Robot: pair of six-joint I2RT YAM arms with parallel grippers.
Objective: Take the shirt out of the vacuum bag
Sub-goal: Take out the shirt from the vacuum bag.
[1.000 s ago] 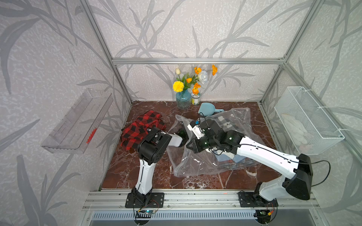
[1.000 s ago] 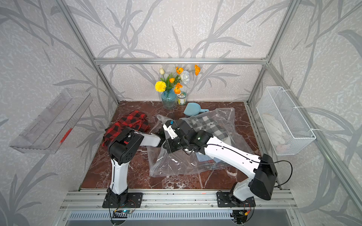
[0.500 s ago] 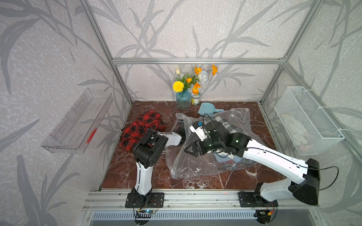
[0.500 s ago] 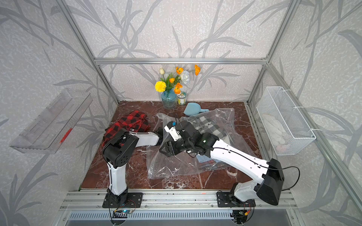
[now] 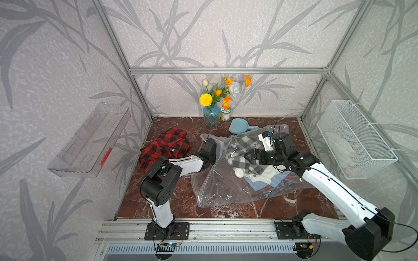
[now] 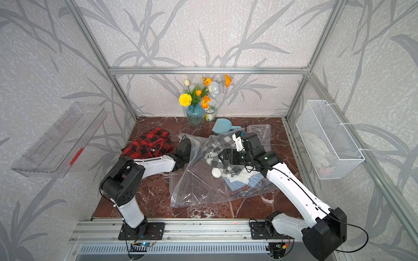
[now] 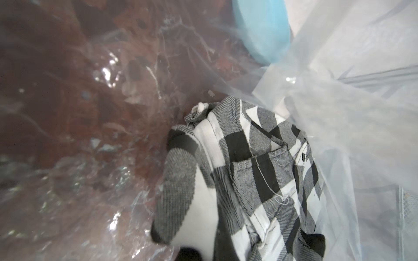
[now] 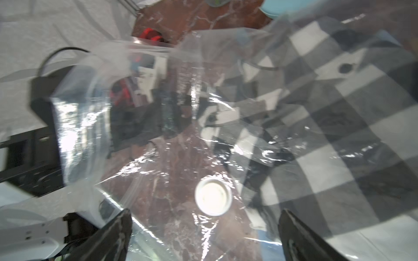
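- A clear shelf (image 5: pixel 90 140) hung on the wall at far left. A red plaid shirt (image 5: pixel 166 146) lay crumpled on the marble tabletop (image 5: pixel 282 208), outside the bag.
- The left gripper (image 5: pixel 211 145) sat at the open mouth of the vacuum bag (image 5: pixel 221 187), clenched. Whether cloth or plastic lay between its jaws could not be told.
- The bag lay mid-table with its white valve cap (image 5: pixel 239 172) facing up. The checked shirt (image 7: pixel 248 169) was inside it, on top of other folded clothes.
- The right gripper (image 8: pixel 205 213) was over the bag near the cap, jaws spread wide, grasping nothing.
- A blue scoop (image 5: pixel 237 127) lay behind the bag, and a wire basket (image 5: pixel 352 135) hung at far right.
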